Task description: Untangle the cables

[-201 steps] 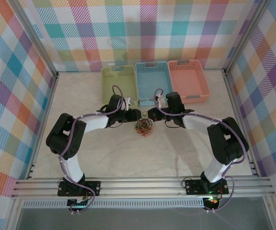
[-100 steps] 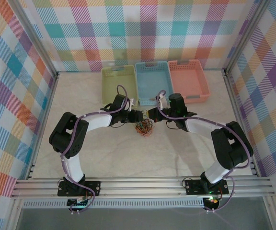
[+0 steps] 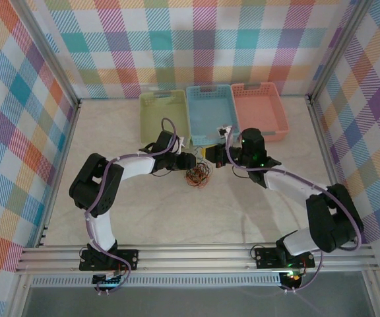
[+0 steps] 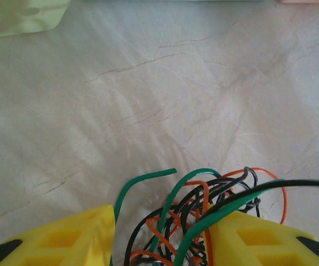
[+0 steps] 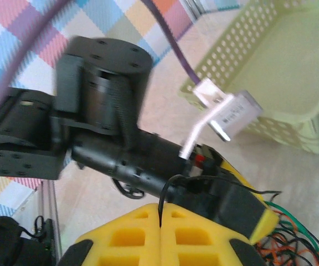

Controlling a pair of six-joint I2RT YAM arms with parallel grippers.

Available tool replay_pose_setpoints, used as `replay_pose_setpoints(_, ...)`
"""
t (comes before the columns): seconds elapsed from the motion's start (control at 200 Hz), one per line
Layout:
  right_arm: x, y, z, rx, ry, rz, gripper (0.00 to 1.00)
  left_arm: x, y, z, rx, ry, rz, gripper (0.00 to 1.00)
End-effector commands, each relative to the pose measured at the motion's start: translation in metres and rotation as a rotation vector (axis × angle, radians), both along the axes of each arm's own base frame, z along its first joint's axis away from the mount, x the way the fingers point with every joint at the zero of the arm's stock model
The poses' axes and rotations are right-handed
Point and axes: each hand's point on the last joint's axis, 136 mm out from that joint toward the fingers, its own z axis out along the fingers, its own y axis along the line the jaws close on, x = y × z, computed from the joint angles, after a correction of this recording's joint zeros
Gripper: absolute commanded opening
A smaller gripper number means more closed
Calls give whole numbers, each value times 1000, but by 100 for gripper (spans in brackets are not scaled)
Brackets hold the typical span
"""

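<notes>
Left arm point(image 3: 130, 165) reaches in from the left, elbow out, wrist pointing right toward table centre. Left gripper point(image 4: 162, 221): jaws at a middling gap with the knot's wires between them. In the left wrist view the wires pack the space between the yellow fingers point(image 4: 65, 238) and touch both inner faces. One green strand point(image 4: 143, 180) sticks out past the left finger with its end free. Another green one lies across the top of the right finger.

The cables point(image 3: 197, 176) are a small orange, black and green knot. It sits on the marble table point(image 3: 177, 211) at centre, just in front of the two grippers and between them. It is clear of all three baskets.

Right gripper point(image 5: 160, 219): jaws fully together, pinching a black cable point(image 5: 160, 208) in the seam. That strand comes up out of the fingers, bends over and runs right along the left gripper's body toward the knot, which is at the bottom right corner of the right wrist view. I can't tell if the two grippers touch.

Right arm point(image 3: 289, 179) comes in from the right, forearm stretched out diagonally, wrist pointing left.

Behind the grippers, against the back wall, left to right: green basket point(image 3: 165, 117), blue basket point(image 3: 210, 113), pink basket point(image 3: 259, 109). They stand side by side, touching or nearly so. The left gripper is just in front of the green one.
</notes>
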Motion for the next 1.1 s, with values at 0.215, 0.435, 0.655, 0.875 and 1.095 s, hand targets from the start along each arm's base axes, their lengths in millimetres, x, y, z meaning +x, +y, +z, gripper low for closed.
replay_pose_setpoints(0.215, -35, -6, 76, 103, -161, 63, 0, 3, -4, 0, 13, -1, -18, 45)
replay_pose_setpoints(0.435, -45, -15, 90, 113, -209, 43, 0, 2, -4, -1, 16, 2, -16, 46)
replay_pose_setpoints(0.655, -68, -26, 129, 159, -271, 48, 0, 4, -3, -3, 26, 9, -12, 45)
replay_pose_setpoints(0.875, -96, -36, 169, 218, -307, 78, 0, 5, -1, -6, 39, 19, -6, 44)
replay_pose_setpoints(1.095, -125, -49, 213, 272, -368, 94, 0, 5, 0, -8, 51, 27, -2, 42)
